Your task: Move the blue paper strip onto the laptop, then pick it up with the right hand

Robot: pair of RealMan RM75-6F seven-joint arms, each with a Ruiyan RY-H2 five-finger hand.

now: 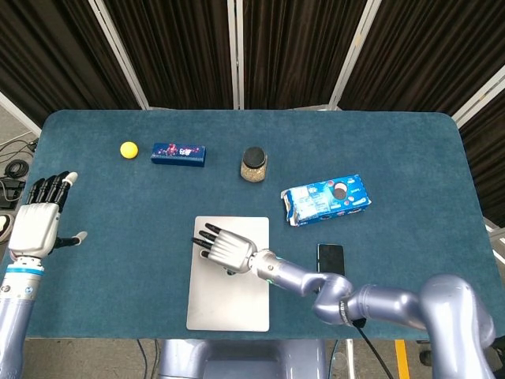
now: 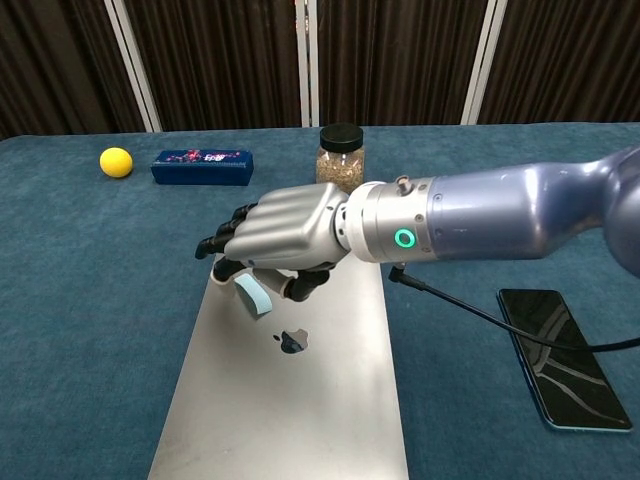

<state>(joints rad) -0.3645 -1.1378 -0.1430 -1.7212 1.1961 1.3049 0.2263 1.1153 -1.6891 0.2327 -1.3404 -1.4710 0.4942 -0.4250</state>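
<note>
I see a blue felt table [image 1: 118, 205] with a closed silver laptop [image 2: 300, 420] near its front edge. My right hand [image 2: 283, 236] reaches across the laptop's upper left part, palm down, fingers curled over the light blue paper strip [image 2: 254, 295], which lies on the lid just above the logo. I cannot tell whether the fingers touch or pinch the strip. My left hand [image 1: 38, 225] hovers at the far left edge, fingers straight and slightly apart, holding nothing. Behind the laptop stand a yellow ball [image 1: 129, 149], a dark blue box [image 1: 178, 153] and a black-lidded jar [image 1: 253, 164]. A blue cookie package [image 1: 326, 199] and a black phone [image 2: 563, 357] lie to the right.
</note>
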